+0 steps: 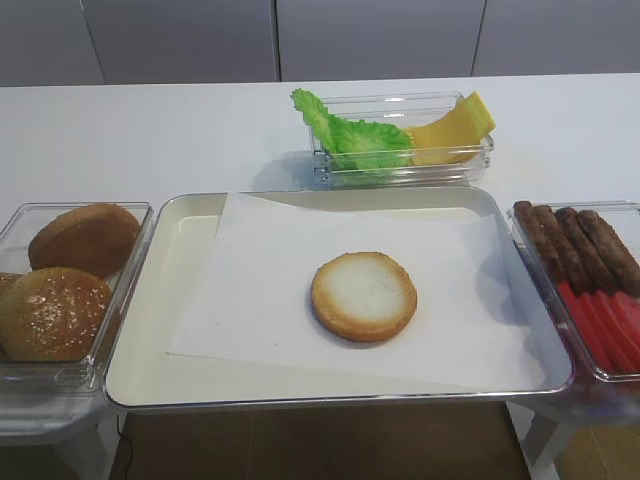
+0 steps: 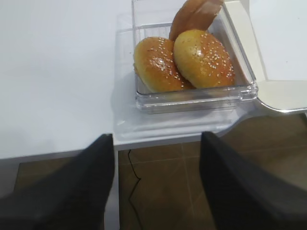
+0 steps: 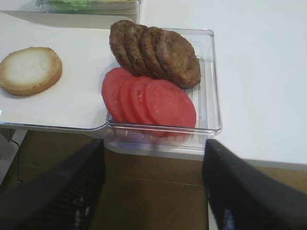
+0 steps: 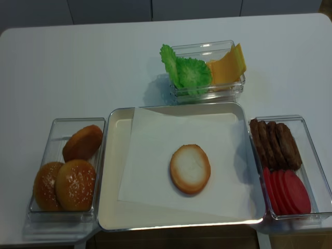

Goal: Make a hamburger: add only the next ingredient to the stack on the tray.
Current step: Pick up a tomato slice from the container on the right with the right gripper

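The stack is a single bun bottom [image 1: 363,296], pale face up, lying on white paper in the middle of the cream tray [image 1: 190,250]; it also shows in the right wrist view [image 3: 29,70]. Several overlapping red tomato slices [image 3: 169,103] lie in the near half of a clear box [image 3: 211,96] to the right of the tray. My right gripper [image 3: 154,143] hangs open and holds nothing, just off the table's front edge, short of that box. My left gripper [image 2: 157,136] is also open and holds nothing, in front of the bun box. Neither gripper appears in the high views.
Brown patties [image 3: 153,55] fill the far half of the tomato box. Sesame-topped buns [image 2: 182,60] sit in a clear box left of the tray. Behind the tray a clear box holds lettuce [image 1: 350,135] and cheese [image 1: 455,130]. Brown floor lies under both grippers.
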Available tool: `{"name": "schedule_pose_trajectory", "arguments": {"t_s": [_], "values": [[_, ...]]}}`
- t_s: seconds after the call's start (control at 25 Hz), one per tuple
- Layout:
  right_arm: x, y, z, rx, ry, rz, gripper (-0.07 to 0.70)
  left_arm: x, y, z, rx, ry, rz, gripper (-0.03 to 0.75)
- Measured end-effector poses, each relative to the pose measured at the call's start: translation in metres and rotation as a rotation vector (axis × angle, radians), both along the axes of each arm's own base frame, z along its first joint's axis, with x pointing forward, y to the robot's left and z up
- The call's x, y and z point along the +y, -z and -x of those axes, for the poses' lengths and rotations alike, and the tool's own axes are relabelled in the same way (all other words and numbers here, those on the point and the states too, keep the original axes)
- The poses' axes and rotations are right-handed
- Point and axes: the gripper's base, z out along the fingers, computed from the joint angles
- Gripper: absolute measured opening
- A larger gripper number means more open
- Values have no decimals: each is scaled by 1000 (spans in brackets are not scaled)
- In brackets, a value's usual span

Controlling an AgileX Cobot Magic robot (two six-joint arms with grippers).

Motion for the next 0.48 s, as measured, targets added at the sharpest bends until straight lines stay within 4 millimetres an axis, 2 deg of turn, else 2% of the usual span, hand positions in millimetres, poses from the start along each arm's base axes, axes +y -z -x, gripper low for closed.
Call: {"name": "schedule_pose_trajectory", "arguments": {"t_s": [0.48], "values": [[0,0,0,0,0,0,499,0,0,0,0,0,0,419]]}}
